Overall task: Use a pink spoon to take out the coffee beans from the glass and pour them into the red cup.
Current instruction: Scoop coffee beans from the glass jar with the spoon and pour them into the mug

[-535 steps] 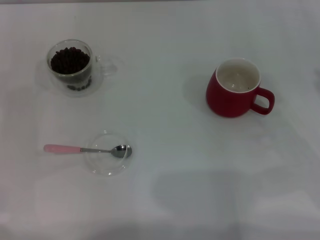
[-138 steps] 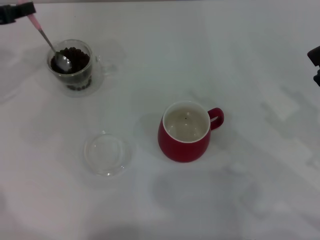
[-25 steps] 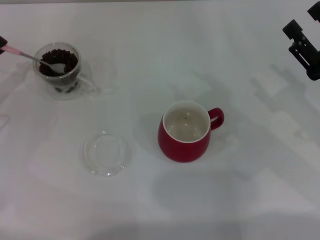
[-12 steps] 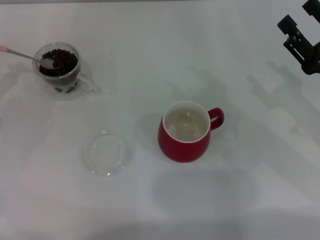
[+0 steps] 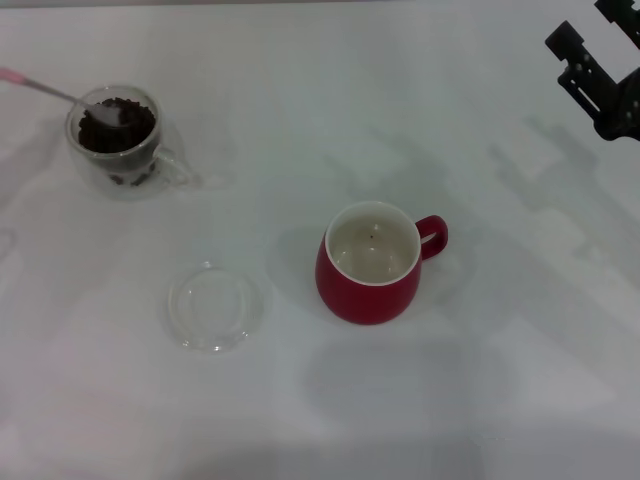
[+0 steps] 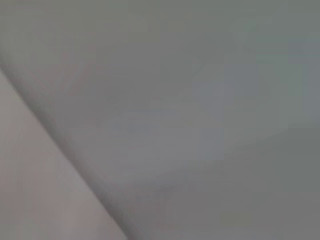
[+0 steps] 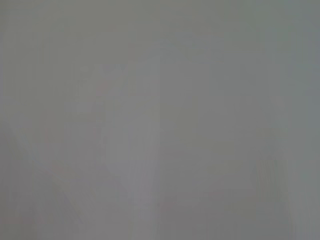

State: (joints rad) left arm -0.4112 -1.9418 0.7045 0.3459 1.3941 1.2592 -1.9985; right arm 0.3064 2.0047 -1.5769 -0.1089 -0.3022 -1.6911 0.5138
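The glass (image 5: pixel 116 138) stands at the far left of the table with the coffee beans (image 5: pixel 125 130) heaped inside. The pink spoon (image 5: pixel 60 92) slants in from the left edge, its pink handle running out of the head view and its silver bowl over the beans at the glass's middle. The left gripper is out of view past that edge. The red cup (image 5: pixel 368 280) stands upright at the middle, its creamy inside showing one dark speck, handle to the right. My right gripper (image 5: pixel 586 24) hangs open and empty at the far right, well away from the cup.
A flat round clear glass dish (image 5: pixel 215 305) lies on the white table (image 5: pixel 300 120) between the glass and the red cup, nearer the front. Both wrist views show only blank grey surface.
The spoon's handle has risen and its bowl has shifted up toward the glass's middle. The right gripper has come into view at the far right corner.
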